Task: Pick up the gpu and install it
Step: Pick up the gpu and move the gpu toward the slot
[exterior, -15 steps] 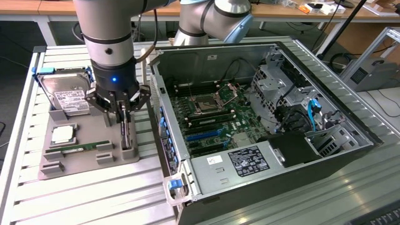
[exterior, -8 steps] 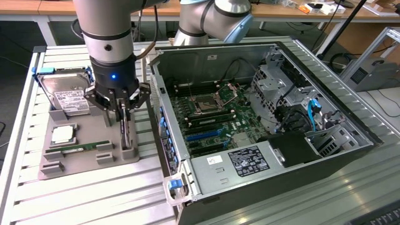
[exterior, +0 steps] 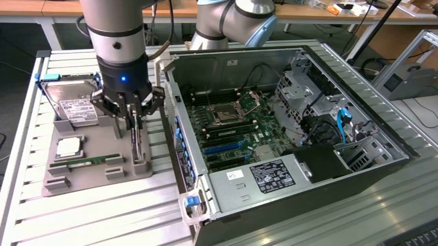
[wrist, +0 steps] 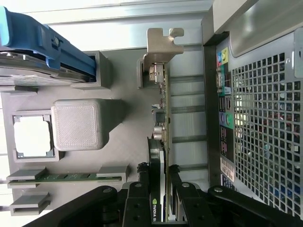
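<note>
The gpu is seen standing on edge in the gray fixture tray, just beside the open PC case on the exterior view's left and not yet lifted out. Its long axis is laid near-to-far, roughly parallel to the case's left wall; the silver bracket is seen at one end. The gripper is positioned straight above the card at its near part, with the jaws set across the thin dimension. The fingers appear closed against both faces, so the card is judged gripped. The hard drive is left further left.
</note>
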Available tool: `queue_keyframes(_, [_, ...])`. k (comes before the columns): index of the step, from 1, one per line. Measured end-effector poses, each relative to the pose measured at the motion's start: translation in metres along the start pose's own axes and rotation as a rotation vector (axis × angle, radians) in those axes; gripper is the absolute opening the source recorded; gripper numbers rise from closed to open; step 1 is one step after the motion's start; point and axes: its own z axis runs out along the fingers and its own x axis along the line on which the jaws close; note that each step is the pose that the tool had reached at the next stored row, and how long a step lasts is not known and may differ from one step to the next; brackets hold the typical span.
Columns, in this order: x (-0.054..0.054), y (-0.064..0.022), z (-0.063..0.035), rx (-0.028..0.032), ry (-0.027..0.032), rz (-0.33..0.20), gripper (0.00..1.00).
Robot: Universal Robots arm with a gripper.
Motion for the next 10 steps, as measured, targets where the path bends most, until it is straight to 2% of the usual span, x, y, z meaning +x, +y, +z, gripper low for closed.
queue_keyframes(10, [0.0, -0.0001, -0.0022, -0.0016, 0.0001, 0.0, 0.27])
